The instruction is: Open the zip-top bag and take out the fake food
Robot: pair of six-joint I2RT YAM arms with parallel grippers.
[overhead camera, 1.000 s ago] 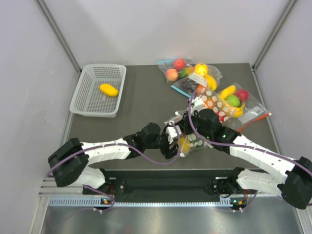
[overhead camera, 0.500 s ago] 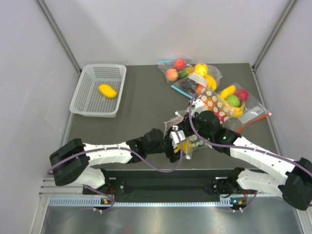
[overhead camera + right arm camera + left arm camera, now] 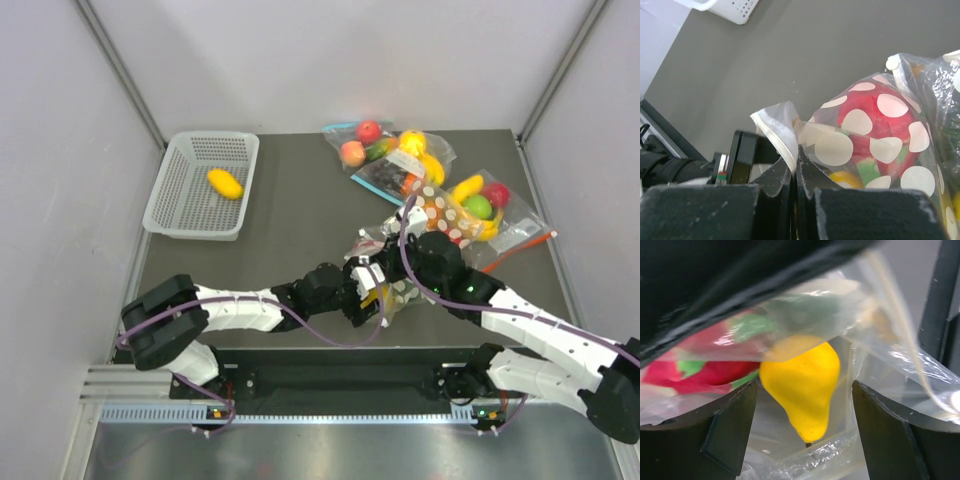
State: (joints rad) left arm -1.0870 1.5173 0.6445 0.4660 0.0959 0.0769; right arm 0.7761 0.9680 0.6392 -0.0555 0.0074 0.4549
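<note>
The zip-top bag (image 3: 875, 135), clear with white dots, hangs near the table's front edge (image 3: 392, 288). My right gripper (image 3: 796, 162) is shut on the bag's white top edge and holds one side of the mouth up. My left gripper (image 3: 805, 410) is open and sits in the bag's mouth. A yellow pear-shaped piece of fake food (image 3: 802, 382) hangs between its fingers (image 3: 725, 430) without touching them. A red piece with green leaves (image 3: 715, 372) lies behind the pear inside the bag. It also shows through the dots in the right wrist view (image 3: 870, 107).
A white basket (image 3: 175, 205) at the back left holds one yellow piece (image 3: 224, 183). Other bags of toy fruit lie at the back right: an undotted one (image 3: 365, 140), a dotted one showing orange (image 3: 435, 210), and one with a banana (image 3: 485, 210).
My left arm has reached further right, bringing its open gripper into the bag's mouth. My right gripper has kept its hold on the bag's edge and shifted slightly right.
</note>
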